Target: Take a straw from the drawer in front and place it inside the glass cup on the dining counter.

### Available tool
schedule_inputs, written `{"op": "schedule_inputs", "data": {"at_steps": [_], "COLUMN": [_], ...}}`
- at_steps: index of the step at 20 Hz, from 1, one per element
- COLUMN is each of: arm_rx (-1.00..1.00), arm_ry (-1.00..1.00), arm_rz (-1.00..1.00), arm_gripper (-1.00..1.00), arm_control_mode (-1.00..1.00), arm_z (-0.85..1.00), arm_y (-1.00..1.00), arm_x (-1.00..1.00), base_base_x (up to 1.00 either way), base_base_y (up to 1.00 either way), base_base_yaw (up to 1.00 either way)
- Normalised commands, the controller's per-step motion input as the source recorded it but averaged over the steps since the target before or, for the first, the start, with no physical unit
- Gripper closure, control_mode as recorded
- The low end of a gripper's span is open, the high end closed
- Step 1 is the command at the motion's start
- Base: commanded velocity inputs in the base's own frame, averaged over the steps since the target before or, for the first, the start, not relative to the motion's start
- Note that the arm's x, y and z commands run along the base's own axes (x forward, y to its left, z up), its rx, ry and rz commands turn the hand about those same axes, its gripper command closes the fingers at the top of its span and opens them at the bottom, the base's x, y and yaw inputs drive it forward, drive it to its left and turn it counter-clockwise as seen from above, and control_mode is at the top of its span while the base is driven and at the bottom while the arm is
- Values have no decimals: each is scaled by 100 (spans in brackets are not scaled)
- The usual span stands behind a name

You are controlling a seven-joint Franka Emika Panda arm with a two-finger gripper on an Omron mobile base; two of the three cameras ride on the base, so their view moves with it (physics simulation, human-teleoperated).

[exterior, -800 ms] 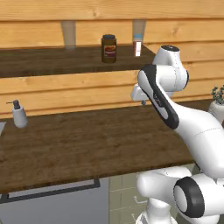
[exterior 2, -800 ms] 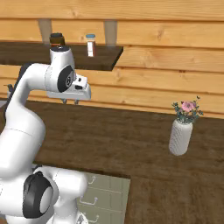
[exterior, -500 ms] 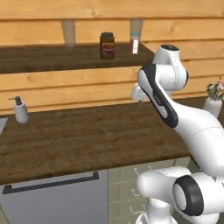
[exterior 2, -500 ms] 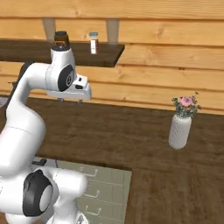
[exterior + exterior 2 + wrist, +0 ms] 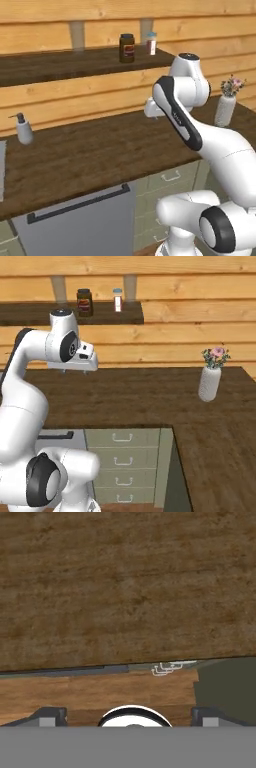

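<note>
No text, brand, number or sign could be read anywhere. The dark jar (image 5: 127,48) on the shelf (image 5: 60,65) in the upper middle of the left base view carried a reddish label, but its print was too blurred to make out. The small white bottle (image 5: 151,43) just beside it had a red band with no legible marks. The same two containers in the upper left of the right base view were equally unreadable.
</note>
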Motion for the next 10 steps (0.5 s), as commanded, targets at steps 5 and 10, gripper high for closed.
{"op": "schedule_inputs", "data": {"at_steps": [5,10], "arm_rx": [0,0], "arm_ry": [0,0], "arm_rz": [0,0], "arm_gripper": [-100,-100], "arm_control_mode": [100,100], "arm_z": [0,0], "arm_y": [0,0], "arm_x": [0,0], "base_base_x": [1,0], "base_base_y": [62,61], "base_base_yaw": [-68,-68]}}
